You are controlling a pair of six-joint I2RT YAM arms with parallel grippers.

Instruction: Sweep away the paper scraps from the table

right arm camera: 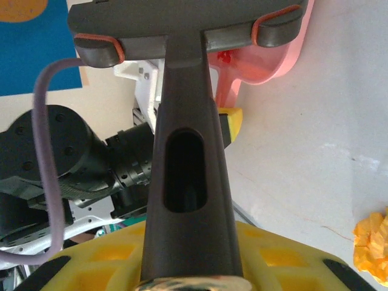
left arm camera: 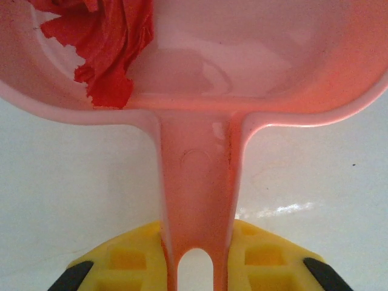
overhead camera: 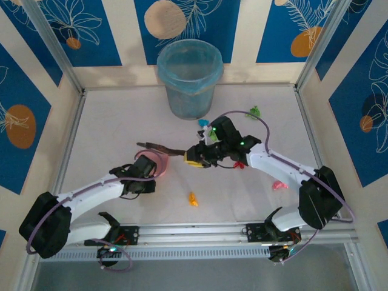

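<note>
Bench inventory, left to right.

1. Left gripper (left arm camera: 197, 267): yellow fingers were clenched on the flat handle of a pink plastic dustpan (left arm camera: 242, 66). The pan sat on the pale grey-white bench (left arm camera: 73, 194). A crumpled red paper scrap (left arm camera: 106, 51) lay inside the pan, toward its left side in the left wrist view.
2. Translucent blue plastic bucket (overhead camera: 190, 79): upright at the back of the bench, against the wall.
3. Orange paper scrap (overhead camera: 193, 199): on the bare bench near the front rail, apart from both grippers.
4. Cyan paper scrap (overhead camera: 202, 123): just behind the right wrist.
5. Right gripper (right arm camera: 191, 264): it was grasping the handle of a dark grey plastic brush (right arm camera: 188, 182). The brush head was just beside the dustpan rim; whether they touched could not be told.
6. Green paper scrap (overhead camera: 255, 111): at the back right, beside the right arm's cable.
7. Pink paper scrap (overhead camera: 279, 185): on the bench just beside the right forearm.
</note>
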